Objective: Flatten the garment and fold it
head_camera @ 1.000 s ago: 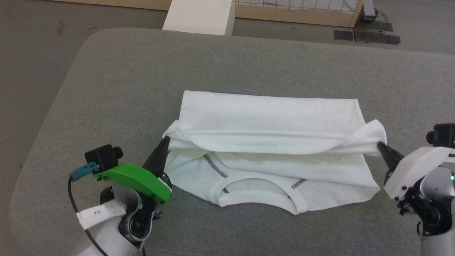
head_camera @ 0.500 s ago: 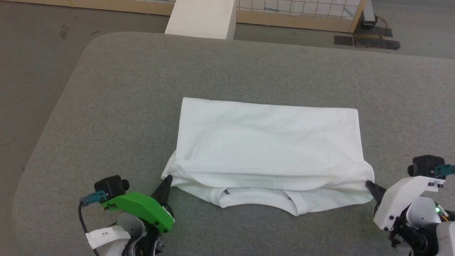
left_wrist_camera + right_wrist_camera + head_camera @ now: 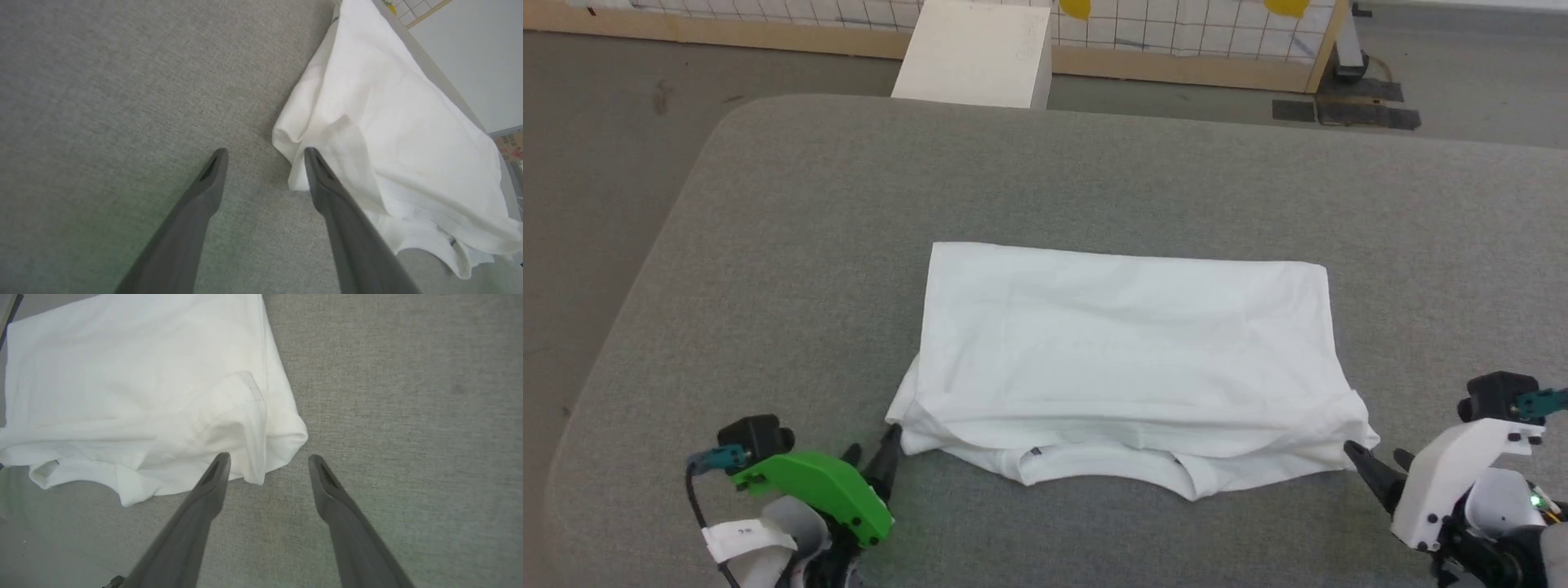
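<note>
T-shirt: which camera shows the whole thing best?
The head view: the whole folded T-shirt lies there, every edge visible. The left wrist view shows its near left corner and the right wrist view its near right corner.

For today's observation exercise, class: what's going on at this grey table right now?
A two-armed robot is folding a white T-shirt on the padded grey table. The shirt lies folded once, its top layer covering all but the collar edge nearest the robot. The left gripper and right gripper stand open at the shirt's two near corners, gripping nothing.
</note>
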Robot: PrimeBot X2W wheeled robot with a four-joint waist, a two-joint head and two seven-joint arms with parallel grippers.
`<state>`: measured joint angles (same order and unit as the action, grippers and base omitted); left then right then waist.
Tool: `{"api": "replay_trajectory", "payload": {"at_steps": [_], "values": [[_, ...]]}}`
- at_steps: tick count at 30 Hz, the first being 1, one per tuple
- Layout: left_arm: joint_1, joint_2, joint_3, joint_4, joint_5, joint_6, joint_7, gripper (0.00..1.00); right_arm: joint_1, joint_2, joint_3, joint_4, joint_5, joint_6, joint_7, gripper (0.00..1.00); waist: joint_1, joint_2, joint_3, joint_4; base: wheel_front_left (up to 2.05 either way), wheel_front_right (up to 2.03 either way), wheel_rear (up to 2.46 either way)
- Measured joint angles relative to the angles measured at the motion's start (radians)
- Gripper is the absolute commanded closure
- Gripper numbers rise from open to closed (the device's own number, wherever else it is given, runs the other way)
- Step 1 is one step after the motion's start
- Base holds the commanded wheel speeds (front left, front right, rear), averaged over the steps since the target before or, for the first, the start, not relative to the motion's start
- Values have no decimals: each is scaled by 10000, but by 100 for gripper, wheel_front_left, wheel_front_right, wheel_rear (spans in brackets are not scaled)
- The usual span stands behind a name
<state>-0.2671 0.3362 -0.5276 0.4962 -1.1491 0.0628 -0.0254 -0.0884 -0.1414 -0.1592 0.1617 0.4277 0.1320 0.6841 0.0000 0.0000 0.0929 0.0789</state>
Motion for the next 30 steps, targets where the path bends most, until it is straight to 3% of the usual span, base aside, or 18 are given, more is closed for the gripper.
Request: {"api": "replay_trajectory", "payload": {"at_steps": [7,11,14,18,22,27,28,30], "values": [[280,926,420,-813,0,953,242,0,372,-357,-746,-1145,360,0,773,0,0,0,-276,-39,0,0,0],[417,1446,976,-1758,199,1344,-489,0,311,-602,-1225,-1797,372,0,1091,0,0,0,-272,-44,0,0,0],[401,1758,1101,-2522,917,1615,-1350,0,-97,-673,-1298,-1839,401,0,1310,0,0,0,-140,-31,0,0,0],[244,2008,1264,-3377,2487,1638,-2236,0,-759,-819,-957,-1624,489,0,1743,0,0,0,159,18,0,0,0],[105,1526,2209,-4544,4286,1507,-2314,0,-1364,-982,-573,-1208,550,0,2169,0,0,0,577,113,0,0,0],[226,508,3298,-5590,6286,700,-2318,0,-2008,-1225,-61,-803,548,0,2487,0,0,0,1161,259,0,0,0],[332,82,3584,-5659,6729,334,-2320,0,-2267,-1377,117,-635,546,0,2489,0,0,0,1425,327,0,0,0],[416,-328,3875,-5618,6936,61,-2320,0,-2452,-1438,280,-445,546,0,2487,0,0,0,1651,392,0,0,0]]}}
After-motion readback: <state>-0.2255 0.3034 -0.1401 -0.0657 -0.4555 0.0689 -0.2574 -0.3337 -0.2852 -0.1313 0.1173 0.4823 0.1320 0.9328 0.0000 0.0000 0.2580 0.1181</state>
